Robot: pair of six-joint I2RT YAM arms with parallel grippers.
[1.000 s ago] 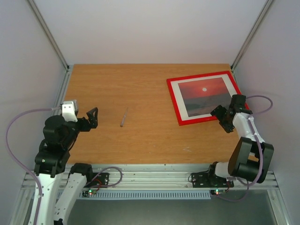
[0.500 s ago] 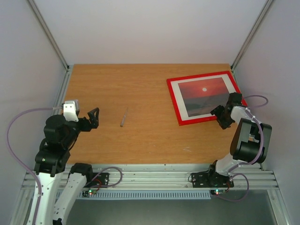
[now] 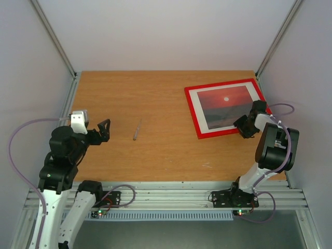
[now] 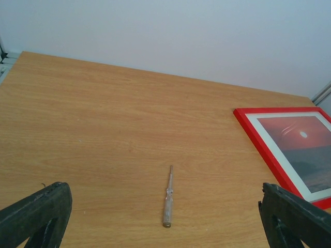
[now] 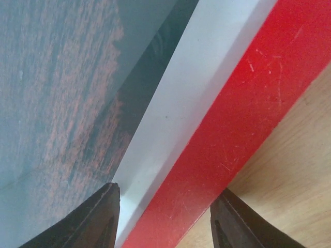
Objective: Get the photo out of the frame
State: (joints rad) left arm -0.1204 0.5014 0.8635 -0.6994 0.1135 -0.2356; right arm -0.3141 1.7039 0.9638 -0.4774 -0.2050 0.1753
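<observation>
a wooden table is seen from above, with two robot arms mounted at its near edge.

the largest thing on it is the frame, a thin bright red rectangle laid flat and slightly askew at the far right corner of the table. the frame acts as the holder here. a white mat is fitted just inside the red border, and the photo, a red sunset with a small white sun, is seated within that mat. a glassy sheen is seen across the print in the right wrist view, so a pane is judged to cover it. nothing has yet been taken out.

the right arm is bent over the frame's near right corner. its jaws are seen partly spread, with the red border and the mat edge lying between them and nothing pinched. contact cannot be told. this placing is judged to prepare a hold on the border, so that the frame may be lifted or turned.

the left arm is kept back by the near left edge, its jaws spread wide and empty, judged to be waiting.

a thin pen-like tool is left lying left of the table's middle, well apart from the frame.
</observation>
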